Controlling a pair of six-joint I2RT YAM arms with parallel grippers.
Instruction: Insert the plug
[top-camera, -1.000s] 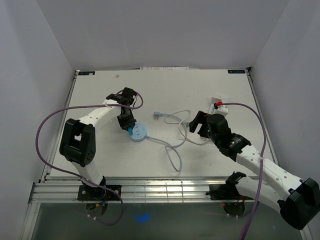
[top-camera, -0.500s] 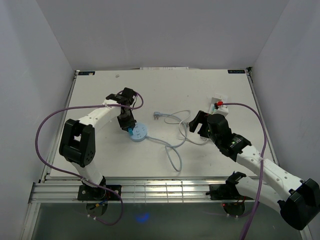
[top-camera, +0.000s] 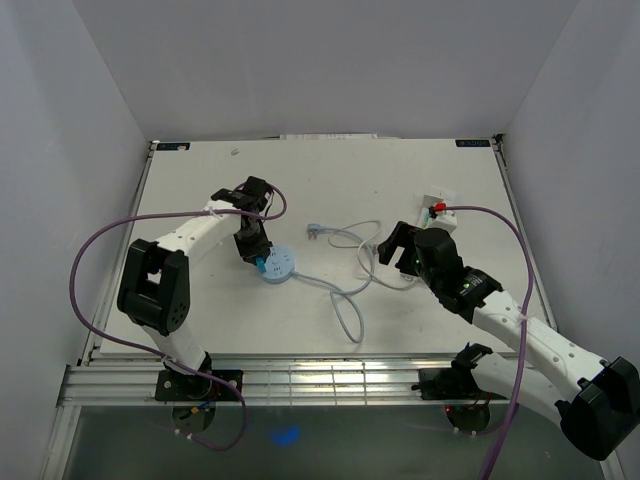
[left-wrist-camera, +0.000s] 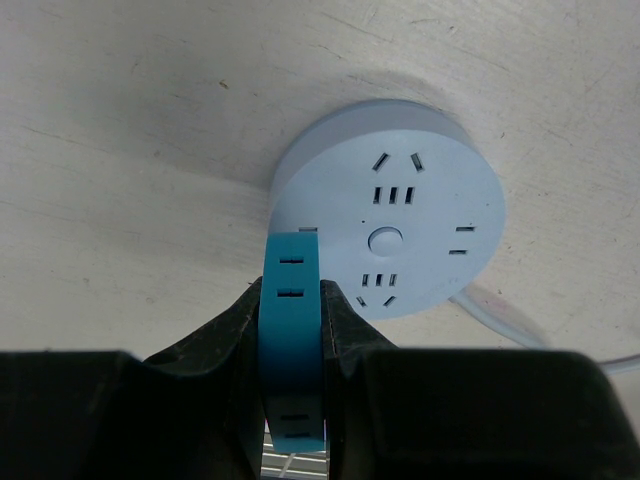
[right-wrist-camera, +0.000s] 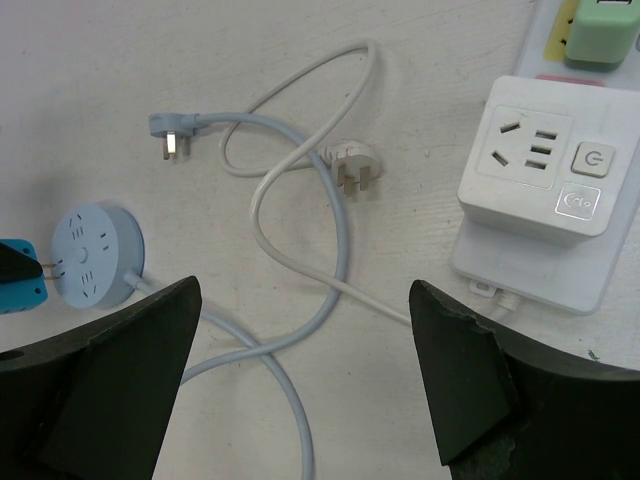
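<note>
One risk I flag: left gripper (left-wrist-camera: 292, 305), clamped on the bright blue block plug (left-wrist-camera: 290, 275) against the pale blue round socket (left-wrist-camera: 420, 215), may shove that loose socket aside; right gripper (right-wrist-camera: 300, 340) gapes empty.

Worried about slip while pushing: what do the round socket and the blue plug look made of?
The round socket: looks like matte pale-blue moulded plastic, even shading, no glare. The blue plug: probably smooth hard plastic, crisp edges and slots.
</note>
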